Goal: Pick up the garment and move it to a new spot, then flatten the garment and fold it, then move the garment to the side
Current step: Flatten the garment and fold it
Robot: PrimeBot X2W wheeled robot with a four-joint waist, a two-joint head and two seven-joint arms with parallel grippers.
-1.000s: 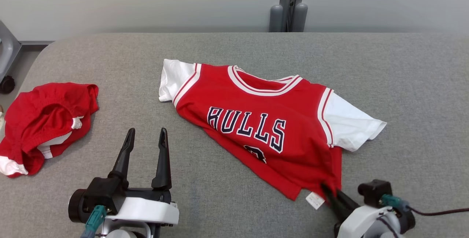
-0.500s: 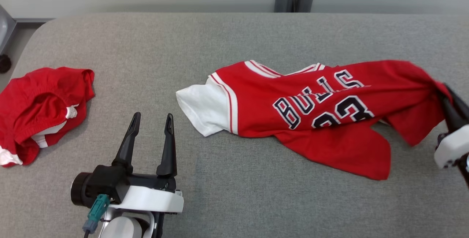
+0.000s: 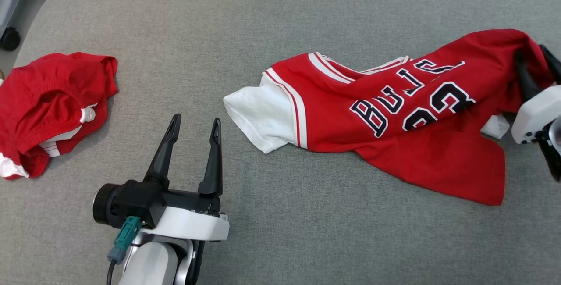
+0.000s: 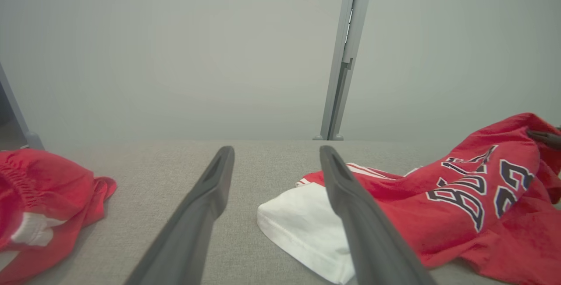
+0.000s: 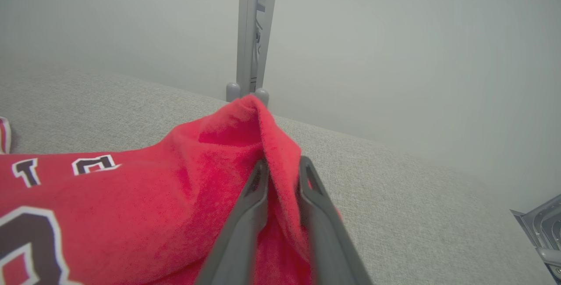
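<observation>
Loosely rumpled red jersey (image 3: 394,147), number perhaps 23

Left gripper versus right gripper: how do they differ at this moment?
The left gripper is open with nothing between its fingers; the right gripper is opening around a bunched fold of the jersey. The left gripper is above bare table, apart from the white sleeve; the right gripper still has its end of the jersey raised off the table. Both have two long dark fingers.
</observation>
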